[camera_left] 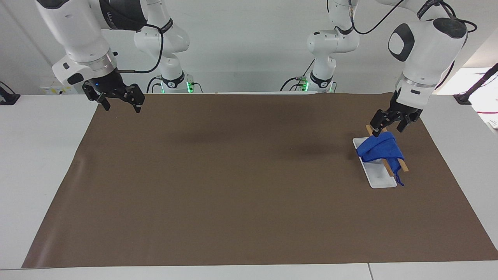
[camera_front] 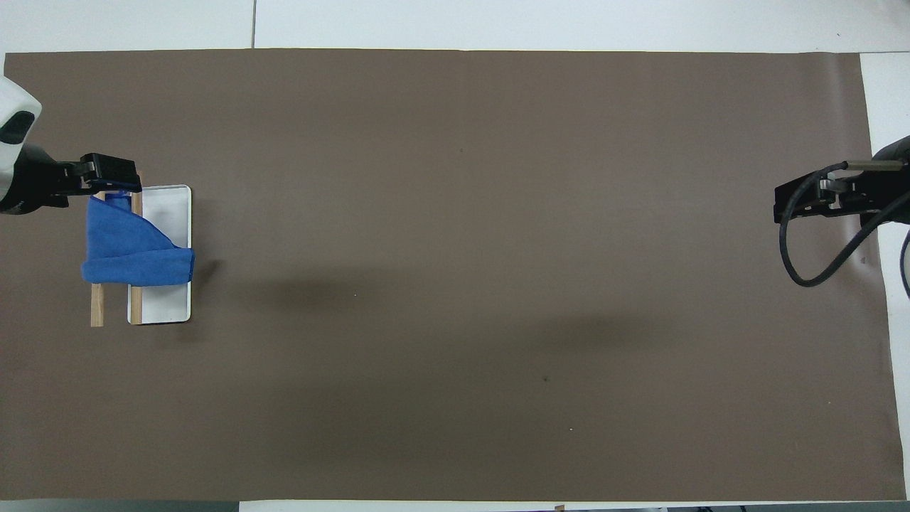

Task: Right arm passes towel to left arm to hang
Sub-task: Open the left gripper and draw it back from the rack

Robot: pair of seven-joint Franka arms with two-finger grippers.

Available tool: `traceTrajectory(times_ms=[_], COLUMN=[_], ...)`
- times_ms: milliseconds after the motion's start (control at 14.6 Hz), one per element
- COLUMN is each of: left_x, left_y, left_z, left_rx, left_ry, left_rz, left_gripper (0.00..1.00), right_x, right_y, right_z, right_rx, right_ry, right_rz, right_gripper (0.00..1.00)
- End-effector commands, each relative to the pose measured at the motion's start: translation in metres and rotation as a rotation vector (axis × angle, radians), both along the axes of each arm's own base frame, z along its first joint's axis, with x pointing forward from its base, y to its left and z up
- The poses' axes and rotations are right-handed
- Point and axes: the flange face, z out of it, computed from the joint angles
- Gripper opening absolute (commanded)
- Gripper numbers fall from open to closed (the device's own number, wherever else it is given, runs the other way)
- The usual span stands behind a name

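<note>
The blue towel (camera_left: 379, 149) lies draped over the two wooden rods (camera_left: 404, 168) of a small rack with a white base (camera_left: 379, 181), at the left arm's end of the table. It also shows in the overhead view (camera_front: 131, 245), its loop hanging at the end farther from the robots. My left gripper (camera_left: 389, 127) is open and empty, hovering just over the towel and rack without touching; in the overhead view (camera_front: 110, 176) it covers the loop end. My right gripper (camera_left: 120, 104) is open and empty and waits over the mat's edge at its own end (camera_front: 782, 203).
A brown mat (camera_left: 233, 175) covers most of the white table (camera_left: 39, 163). The rack's base (camera_front: 167, 299) and rods (camera_front: 97, 306) are the only things standing on it. The right arm's black wrist cable (camera_front: 803, 270) loops beside its gripper.
</note>
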Motion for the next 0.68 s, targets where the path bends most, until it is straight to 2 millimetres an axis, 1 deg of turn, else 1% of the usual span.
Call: traceTrajectory(times_ms=[0,68,205,342,616], left_x=[0.000,-0.001,0.002,-0.002,-0.015], left_y=[0.006,0.011,0.024,0.035,0.036], left_z=[0.028,0.037,0.039,0.038,0.040], left_rx=[-0.015,-0.013,-0.011,-0.029,-0.047], left_ry=[0.039,0.046,0.078,0.124,0.179], left_rz=[-0.076,-0.091,-0.111,-0.122,-0.186], left_gripper=[1.00,1.00,1.00,1.00,1.00], right_x=[-0.008,-0.007,-0.008,-0.008,-0.008], right_y=[-0.004,-0.005,-0.006,-0.005,-0.005], right_z=[0.000,0.001,0.000,0.000,0.000], right_rx=[0.021,0.021,0.021,0.019,0.019], right_ry=[0.005,0.002,0.008,0.008,0.008], right_rz=[-0.009,-0.010,-0.012,-0.011,-0.012], right_gripper=[1.00,1.00,1.00,1.00,1.00])
